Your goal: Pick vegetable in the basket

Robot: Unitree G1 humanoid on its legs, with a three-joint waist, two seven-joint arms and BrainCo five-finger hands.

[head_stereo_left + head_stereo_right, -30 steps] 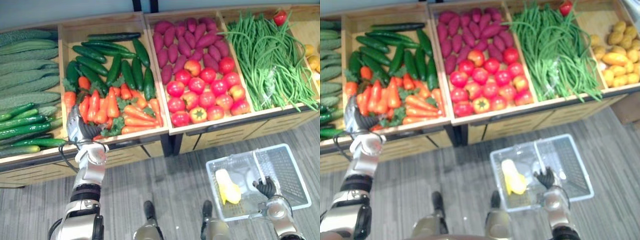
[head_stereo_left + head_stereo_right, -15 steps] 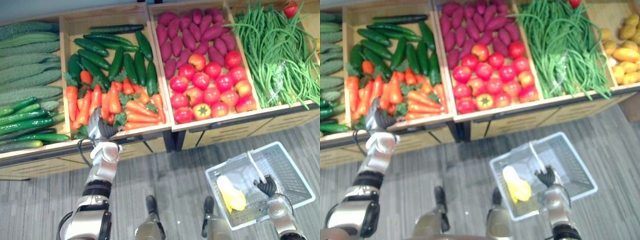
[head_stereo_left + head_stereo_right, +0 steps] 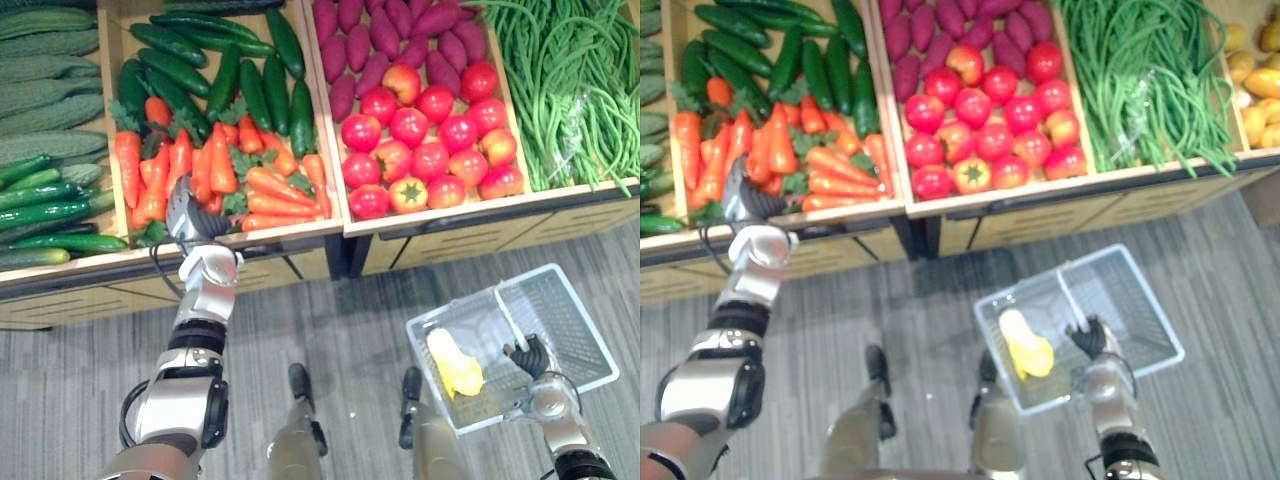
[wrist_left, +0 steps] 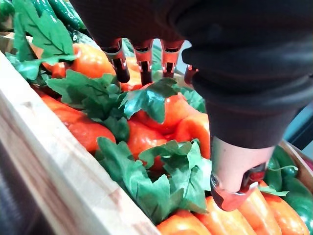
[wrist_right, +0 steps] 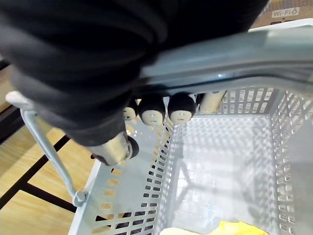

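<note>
Hovering over the carrots [image 4: 161,117] at the front edge of the crate [image 4: 49,166], the left robot hand [image 3: 190,215] is spread, gripping nothing; the right robot hand [image 3: 527,357] is curled round the handle [image 5: 220,61] of the basket [image 3: 580,320]. Carrots look firm, light, slick: grab mid-body, clear of the floppy leaves [image 4: 146,98].

Wooden crates [image 3: 470,210] hold dark cucumbers [image 3: 255,95] at the back of one bin; purple sweet potatoes [image 3: 385,40] behind red tomatoes [image 3: 430,150] in the next; green beans [image 3: 570,80] beside those; grey floor [image 3: 330,330] below.
</note>
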